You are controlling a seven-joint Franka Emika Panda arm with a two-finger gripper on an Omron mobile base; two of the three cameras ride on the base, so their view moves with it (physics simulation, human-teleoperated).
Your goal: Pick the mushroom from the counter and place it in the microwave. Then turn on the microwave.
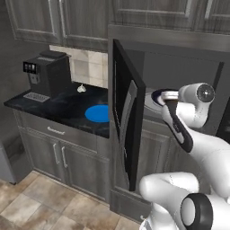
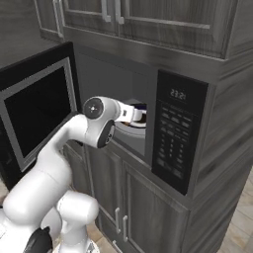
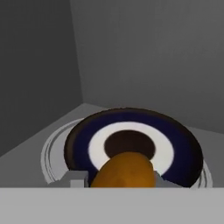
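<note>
you see gripper [image 3: 120, 181] clenched on mushroom [image 3: 124, 170], inside microwave [image 2: 179, 128], held above dark-rimmed plate [image 3: 83, 144] on turntable. microwave door [image 1: 127, 112] swung open. blue plate [image 1: 98, 113] on counter [image 1: 58, 108].

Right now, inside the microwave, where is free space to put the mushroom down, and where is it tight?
The plate inside the microwave is bare, its white ring and dark center free just beyond the mushroom in the gripper. Grey floor lies bare between the turntable rim and the left wall. On the counter, space lies between the coffee machine and blue disc.
</note>
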